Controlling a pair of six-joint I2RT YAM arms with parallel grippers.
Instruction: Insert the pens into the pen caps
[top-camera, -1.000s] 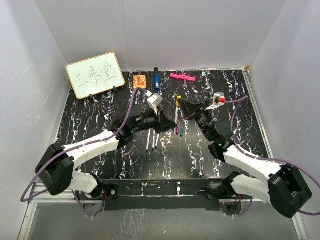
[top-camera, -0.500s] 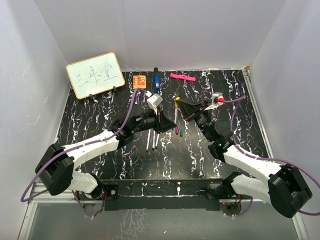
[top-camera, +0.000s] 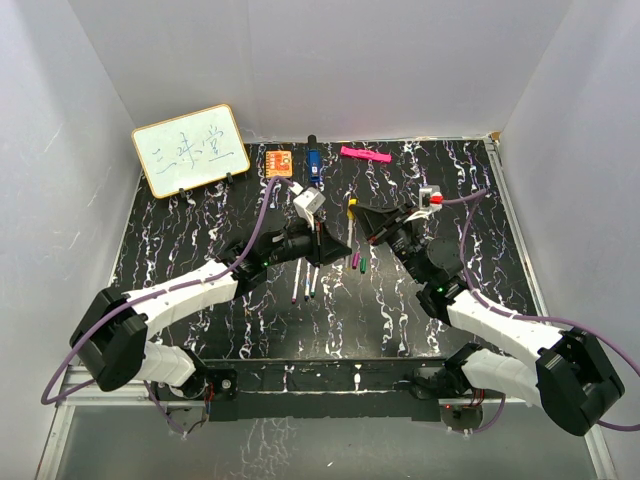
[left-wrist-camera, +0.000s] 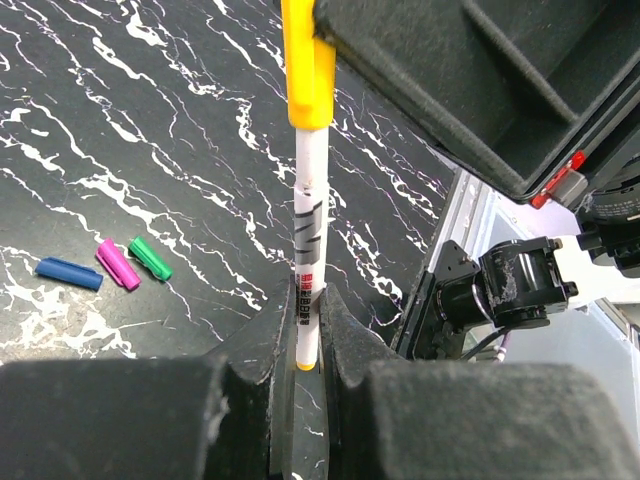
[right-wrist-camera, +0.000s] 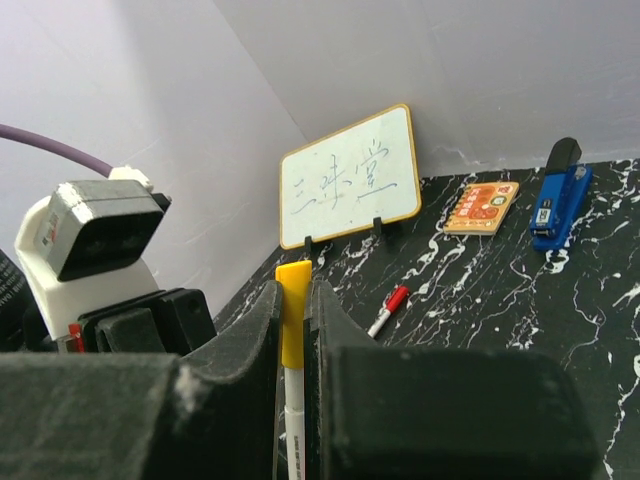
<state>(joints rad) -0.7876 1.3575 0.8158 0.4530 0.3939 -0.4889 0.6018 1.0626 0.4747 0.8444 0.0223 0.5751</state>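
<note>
My left gripper (top-camera: 338, 245) (left-wrist-camera: 305, 305) is shut on the lower end of a white-barrelled pen (left-wrist-camera: 306, 215). The pen's upper end sits in a yellow cap (left-wrist-camera: 307, 65) (top-camera: 352, 203). My right gripper (top-camera: 363, 217) (right-wrist-camera: 293, 290) is shut on that yellow cap (right-wrist-camera: 293, 315), with the white barrel (right-wrist-camera: 295, 420) running down from it. Blue (left-wrist-camera: 68, 273), purple (left-wrist-camera: 118, 265) and green (left-wrist-camera: 150, 257) caps lie loose on the black table. Three pens (top-camera: 297, 283) (top-camera: 312, 280) lie below the left gripper. A pen with a red cap (right-wrist-camera: 388, 308) lies on the table.
A whiteboard (top-camera: 190, 148) stands at the back left. An orange block (top-camera: 279, 162), a blue stapler-like object (top-camera: 313, 160) and a pink marker (top-camera: 364, 154) lie along the back edge. White walls enclose the table on three sides.
My right gripper has moved a little left and down with the yellow cap, closer to the left gripper. The left arm has barely moved.
</note>
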